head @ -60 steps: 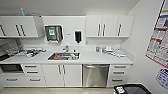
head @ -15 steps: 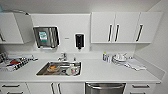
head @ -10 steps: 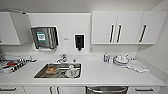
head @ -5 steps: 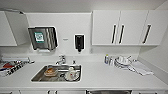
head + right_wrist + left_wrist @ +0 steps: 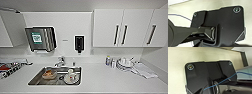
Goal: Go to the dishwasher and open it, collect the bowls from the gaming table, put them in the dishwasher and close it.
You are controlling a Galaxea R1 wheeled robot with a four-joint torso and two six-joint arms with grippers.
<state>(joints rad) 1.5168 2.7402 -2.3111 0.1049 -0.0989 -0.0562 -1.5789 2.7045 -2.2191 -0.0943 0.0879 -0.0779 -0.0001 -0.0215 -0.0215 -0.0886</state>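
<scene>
The head view looks forward and down from close in, squarely at a white counter (image 5: 105,80) with a sink (image 5: 37,79) left of centre and wall cabinets (image 5: 107,27) above. Each wrist view looks along its own arm past the robot's dark plate, close to the lens, onto pale floor (image 5: 176,62). The floor is what the two wrist views share.

An office kitchenette: white wall cabinets (image 5: 122,28), a steel sink (image 5: 55,76) with dishes, a paper-towel dispenser (image 5: 40,38).
</scene>
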